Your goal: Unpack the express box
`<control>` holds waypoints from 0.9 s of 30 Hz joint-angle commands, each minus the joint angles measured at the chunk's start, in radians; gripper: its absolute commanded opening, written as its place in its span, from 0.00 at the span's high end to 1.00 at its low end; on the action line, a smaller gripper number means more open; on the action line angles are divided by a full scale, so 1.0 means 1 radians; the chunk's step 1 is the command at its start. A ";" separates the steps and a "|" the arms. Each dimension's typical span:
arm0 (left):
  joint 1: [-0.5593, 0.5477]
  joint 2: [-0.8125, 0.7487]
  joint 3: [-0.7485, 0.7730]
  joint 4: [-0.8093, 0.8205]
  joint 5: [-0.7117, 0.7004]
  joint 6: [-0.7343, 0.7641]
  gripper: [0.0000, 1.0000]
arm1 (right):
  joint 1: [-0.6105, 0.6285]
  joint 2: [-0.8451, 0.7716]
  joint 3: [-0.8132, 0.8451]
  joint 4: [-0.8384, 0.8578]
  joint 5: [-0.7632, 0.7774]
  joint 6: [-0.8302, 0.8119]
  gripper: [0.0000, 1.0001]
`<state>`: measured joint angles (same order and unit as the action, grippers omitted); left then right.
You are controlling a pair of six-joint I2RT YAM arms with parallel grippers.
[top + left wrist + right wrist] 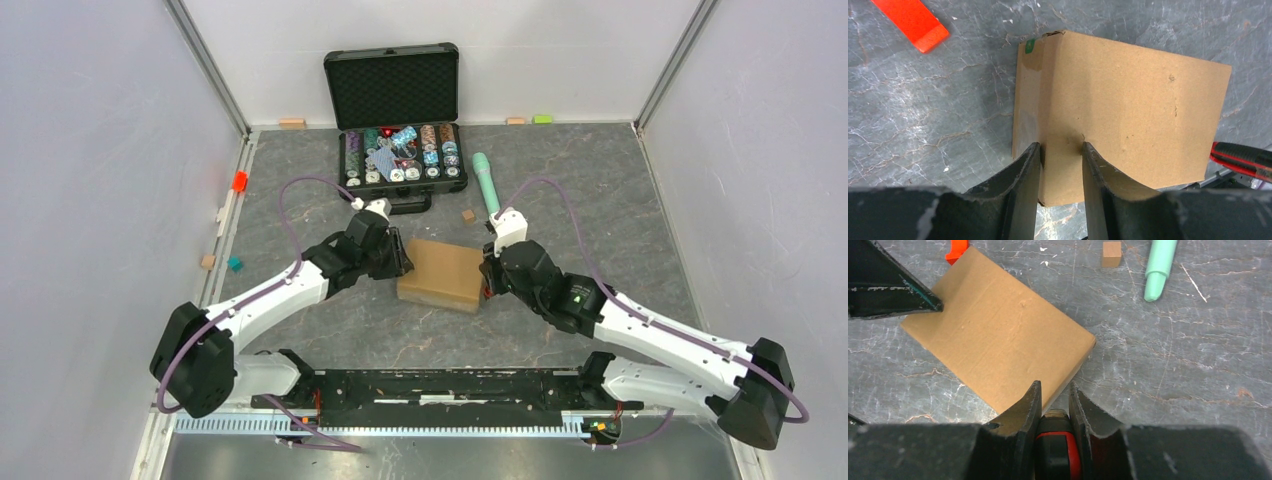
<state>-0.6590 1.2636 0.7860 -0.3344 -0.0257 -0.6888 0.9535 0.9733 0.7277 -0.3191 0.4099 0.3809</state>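
— Where's the express box (440,272) sitting?

— Flat in the middle of the worktop (620,200), closed up; taking the arm bases as six o'clock, its long side looks to run roughly nine to three, a touch skewed; the poker-chip case (400,160) lies open at its twelve, and a mint-green torch- or microphone-like thing at about one.

— And the hands?

— One at each end; the left hand (1060,147) is at the nine o'clock edge, fingers set narrow with their tips against the cardboard; whether it pinches anything I can't tell; the right hand (1054,390) is at the three o'clock edge, clamped on a red-and-black tool (1055,450), a cutter by the look of it, its nose just beside the box.

— Which one matters next?

— The right, I'd say; both are equally near, but it carries the tool, and the box lies toward nine from it; the top face shows no seam, so the box may need turning.

— The surface?

— Dark grey, marble-veined, flat; pale walls (80,150) on three sides.
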 commanded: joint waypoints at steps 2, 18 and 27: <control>0.060 0.019 -0.079 -0.037 -0.074 -0.031 0.66 | -0.002 0.038 0.093 0.073 -0.042 -0.010 1.00; 0.197 -0.029 -0.146 -0.093 -0.012 -0.008 0.80 | -0.001 0.099 0.223 -0.028 0.088 -0.084 1.00; 0.250 -0.059 -0.152 -0.147 0.007 0.025 0.89 | -0.002 0.176 0.230 0.051 0.078 -0.100 1.00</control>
<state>-0.4427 1.1881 0.6937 -0.2695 0.0383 -0.7238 0.9531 1.1152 0.9081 -0.3317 0.4534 0.3050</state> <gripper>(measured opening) 0.310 0.269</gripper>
